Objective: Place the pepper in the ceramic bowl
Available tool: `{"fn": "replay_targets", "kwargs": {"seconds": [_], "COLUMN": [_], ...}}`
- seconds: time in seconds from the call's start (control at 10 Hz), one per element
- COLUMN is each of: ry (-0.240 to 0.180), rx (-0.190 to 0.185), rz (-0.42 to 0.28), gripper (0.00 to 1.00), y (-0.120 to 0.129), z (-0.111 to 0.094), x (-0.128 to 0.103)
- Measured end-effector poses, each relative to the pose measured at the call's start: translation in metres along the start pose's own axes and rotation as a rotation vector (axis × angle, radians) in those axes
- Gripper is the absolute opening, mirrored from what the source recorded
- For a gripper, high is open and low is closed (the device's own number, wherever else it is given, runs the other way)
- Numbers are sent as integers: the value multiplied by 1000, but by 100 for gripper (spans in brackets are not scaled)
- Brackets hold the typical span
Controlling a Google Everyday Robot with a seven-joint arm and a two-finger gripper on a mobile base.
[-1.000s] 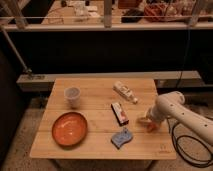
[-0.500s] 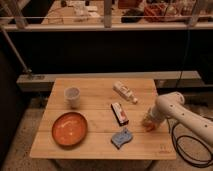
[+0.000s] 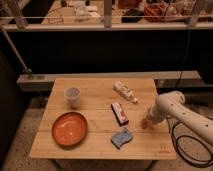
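Observation:
The ceramic bowl, wide, orange inside with a dark rim, sits at the table's front left and holds nothing. The pepper shows as a small orange-red bit on the table's right side, right at the tip of my gripper. The gripper hangs from the white arm that reaches in from the right. It is down at the tabletop on the pepper, which it mostly hides. The bowl is well to the left of the gripper.
A white cup stands behind the bowl. A red-and-white packet lies mid-table, a small pale bottle behind it, and a blue crumpled object near the front edge. The wooden table ends just right of the gripper.
The gripper tip has edged slightly left at the pepper. Everything else on the table is unmoved.

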Motion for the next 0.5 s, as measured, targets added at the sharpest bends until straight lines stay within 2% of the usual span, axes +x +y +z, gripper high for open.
{"fn": "replay_targets", "kwargs": {"seconds": [0.2, 0.5], "ry": [-1, 3], "rx": [4, 6], "rz": [-38, -80], "gripper": [3, 3], "y": [-27, -41], "z": [-16, -29], "x": [-11, -19]}}
